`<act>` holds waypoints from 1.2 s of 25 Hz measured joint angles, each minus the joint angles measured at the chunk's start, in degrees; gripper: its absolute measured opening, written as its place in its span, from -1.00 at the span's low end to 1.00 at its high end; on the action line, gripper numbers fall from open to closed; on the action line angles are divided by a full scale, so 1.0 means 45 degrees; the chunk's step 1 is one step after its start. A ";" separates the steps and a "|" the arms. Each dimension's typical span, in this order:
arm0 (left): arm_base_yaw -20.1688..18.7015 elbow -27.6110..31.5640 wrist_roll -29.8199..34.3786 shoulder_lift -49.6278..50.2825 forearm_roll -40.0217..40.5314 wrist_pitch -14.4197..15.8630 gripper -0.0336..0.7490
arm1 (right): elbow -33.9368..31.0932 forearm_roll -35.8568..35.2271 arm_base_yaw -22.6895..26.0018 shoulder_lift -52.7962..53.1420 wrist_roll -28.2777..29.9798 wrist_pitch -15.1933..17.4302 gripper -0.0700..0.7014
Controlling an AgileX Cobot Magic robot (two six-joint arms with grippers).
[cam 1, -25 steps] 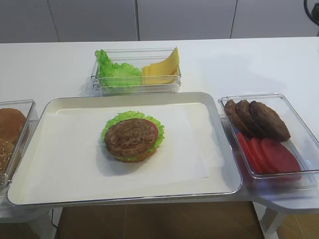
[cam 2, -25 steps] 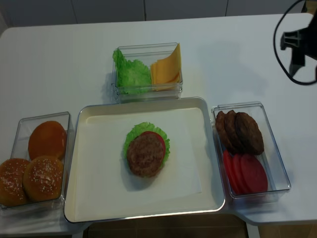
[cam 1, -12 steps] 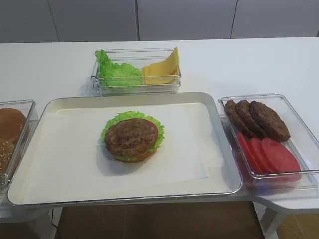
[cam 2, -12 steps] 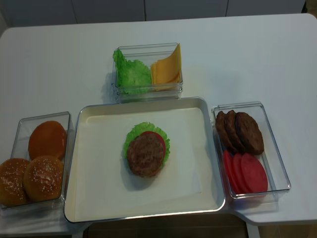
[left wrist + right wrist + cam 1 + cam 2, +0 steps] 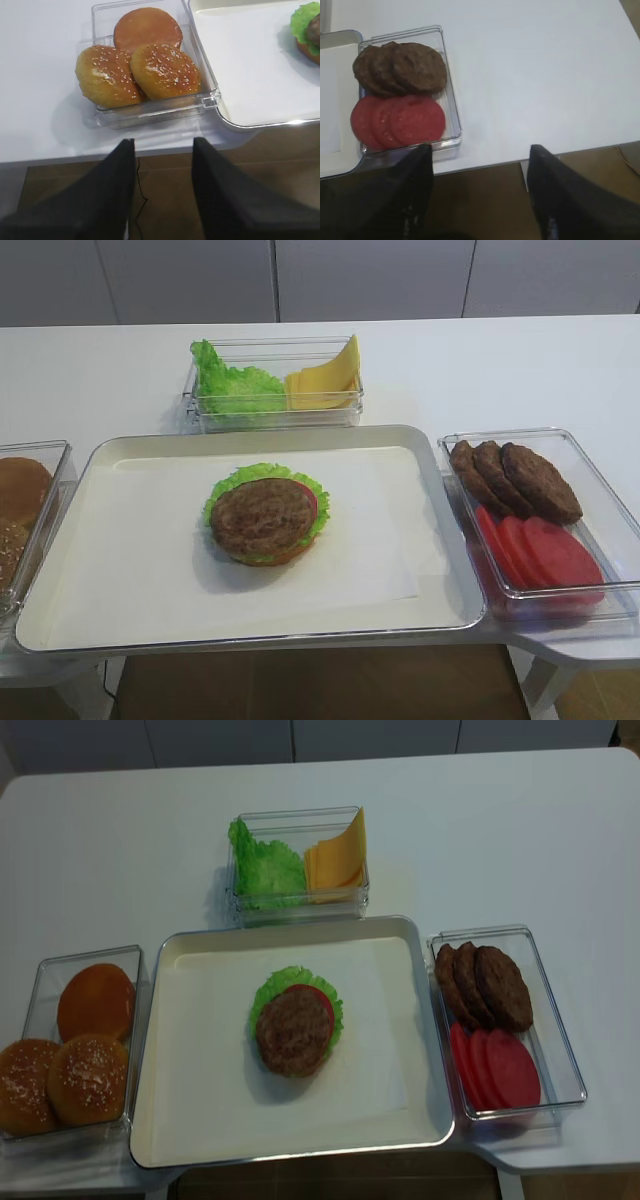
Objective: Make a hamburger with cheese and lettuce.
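Observation:
The hamburger [image 5: 267, 517] sits mid-tray: bun half, green leaf, red slice, brown patty on top; it also shows in the realsense view [image 5: 294, 1030] and at the edge of the left wrist view [image 5: 309, 27]. The cheese [image 5: 325, 380] and the lettuce [image 5: 232, 384] share a clear box behind the tray. My right gripper [image 5: 480, 165] is open and empty, in front of the table's front edge near the patty box. My left gripper [image 5: 164, 160] is open and empty, in front of the front edge before the bun box. Neither gripper shows in the exterior views.
The white tray [image 5: 120, 610] has paper on it. A clear box at the right holds brown patties [image 5: 520, 478] and red slices [image 5: 535, 550]. A clear box at the left holds bun halves [image 5: 80, 1070]. The table's front edge is close to both grippers.
The right arm, seen one second ago at the top right of the realsense view, has left that view. The food has not moved.

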State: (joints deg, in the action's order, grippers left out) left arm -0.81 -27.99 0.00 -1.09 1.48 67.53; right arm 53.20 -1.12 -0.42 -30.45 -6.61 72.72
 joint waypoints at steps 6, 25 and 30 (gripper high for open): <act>0.0000 0.0000 0.0000 0.0000 0.0000 0.0000 -0.18 | -0.1232 -0.0879 0.0000 0.2513 0.0213 0.0060 0.34; 0.0000 0.0000 0.0000 0.0000 0.0000 0.0000 -0.18 | -0.4532 -0.1013 0.0000 0.7002 0.2144 0.0190 0.34; 0.0000 0.0000 0.0000 0.0000 0.0000 0.0000 -0.18 | -0.5138 -0.1013 0.0000 0.7022 0.2142 0.0006 0.34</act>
State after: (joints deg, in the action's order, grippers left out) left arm -0.81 -27.99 0.00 -1.09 1.48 67.53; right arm 30.08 -5.68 -0.42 1.15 3.03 72.74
